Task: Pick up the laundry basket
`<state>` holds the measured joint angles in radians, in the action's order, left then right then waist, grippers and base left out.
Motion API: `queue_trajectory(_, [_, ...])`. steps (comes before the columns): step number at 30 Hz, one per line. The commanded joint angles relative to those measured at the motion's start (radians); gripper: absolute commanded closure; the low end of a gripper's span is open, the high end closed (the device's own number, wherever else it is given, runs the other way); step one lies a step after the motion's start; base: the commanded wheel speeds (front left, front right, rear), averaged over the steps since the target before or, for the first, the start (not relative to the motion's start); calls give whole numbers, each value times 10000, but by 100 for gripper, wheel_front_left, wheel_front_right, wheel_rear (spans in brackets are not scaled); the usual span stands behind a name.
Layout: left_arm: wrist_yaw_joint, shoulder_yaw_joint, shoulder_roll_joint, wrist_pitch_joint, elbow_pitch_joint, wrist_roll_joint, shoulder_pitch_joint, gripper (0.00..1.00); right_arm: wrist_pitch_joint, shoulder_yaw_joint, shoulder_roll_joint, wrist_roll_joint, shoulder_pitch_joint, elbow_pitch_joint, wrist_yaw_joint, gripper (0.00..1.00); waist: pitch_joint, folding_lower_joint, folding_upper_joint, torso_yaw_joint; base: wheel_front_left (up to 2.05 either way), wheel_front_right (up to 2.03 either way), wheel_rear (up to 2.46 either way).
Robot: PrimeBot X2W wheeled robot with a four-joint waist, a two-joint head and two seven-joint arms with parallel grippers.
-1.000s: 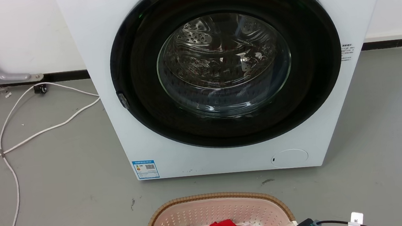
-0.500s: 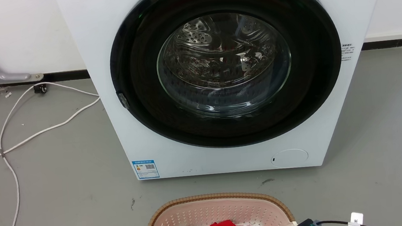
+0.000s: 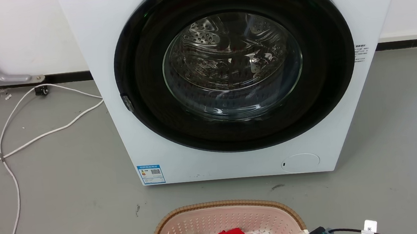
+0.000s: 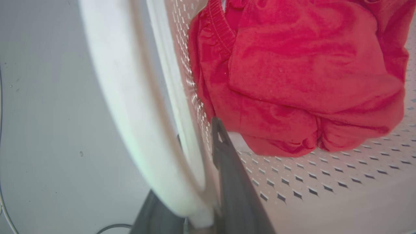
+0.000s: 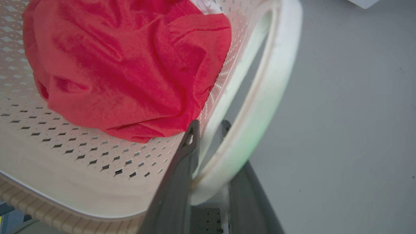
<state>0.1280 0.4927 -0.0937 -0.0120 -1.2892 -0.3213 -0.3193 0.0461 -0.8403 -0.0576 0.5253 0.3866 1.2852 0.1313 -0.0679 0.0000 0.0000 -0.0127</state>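
A blue-edged QR-code sticker (image 3: 151,174) sits at 7 o'clock on the big white front-loading washing machine (image 3: 102,47), its print unreadable. At 6 o'clock lies the pale pink-cream perforated plastic laundry basket (image 3: 226,218), its white side handles (image 4: 123,97) seemingly clamped by the left gripper (image 4: 196,130) and right gripper (image 5: 209,123).

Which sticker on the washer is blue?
The sticker at the washer's lower left, with a QR code; the other label, right of the door, is plain small print.

Washer (image 3: 236,164) blocks fwd; floor (image 3: 59,192) free L+R of basket (image 3: 224,204).
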Motion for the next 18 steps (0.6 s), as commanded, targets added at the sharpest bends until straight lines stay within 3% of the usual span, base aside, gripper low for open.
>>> queue_trajectory(1, [-38,46,-188,-44,17,-11,27,100,17,-50,-198,10,90,57,-12,100,-5,0,0,5,0,0,0])
queue_trajectory(18, [-34,223,-237,-48,17,-188,26,100,45,-167,-185,144,95,58,-10,100,-13,0,0,5,0,0,0])
